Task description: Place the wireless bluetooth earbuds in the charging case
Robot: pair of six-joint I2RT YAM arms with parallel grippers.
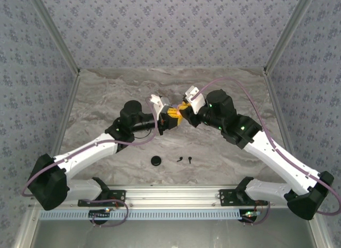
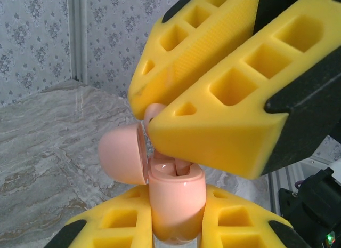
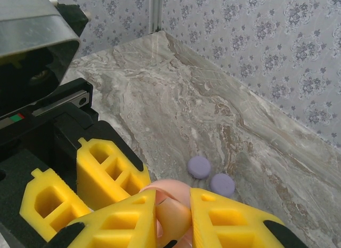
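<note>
Holding, left pincer (image 1: 168,121): clamped narrow around the lower body of the pink charging case (image 2: 176,202), which stands upright between its yellow pads, raised off the marble table (image 3: 176,98).
Case lid (image 2: 121,152): swung back on its hinge, on the side away from the right pincer.
Right pincer (image 3: 173,216): pinched almost closed on a pale pink earbud (image 2: 154,110), with its tips just above the case mouth and angled down into it.
Earbud place: between the right pincer's tips, close over the rim of the case; judged not yet seated.
Case wells: pink shapes show inside, but whether a bud already sits there cannot be told.
Beyond the pincers: two lilac discs (image 3: 199,166) lie on the table past the right pincer's tips. A black case (image 1: 156,161) and black earbuds (image 1: 185,160) lie on the near side.
Risk, misalignment: the stem may miss its well and catch on the rim, since the bulky pads hide most of the opening.
Risk, drop: if released too high or tilted, the bud could bounce out.
Risk, push: downward pressure could twist the case in the left pincer's hold or knock the lid closed.
</note>
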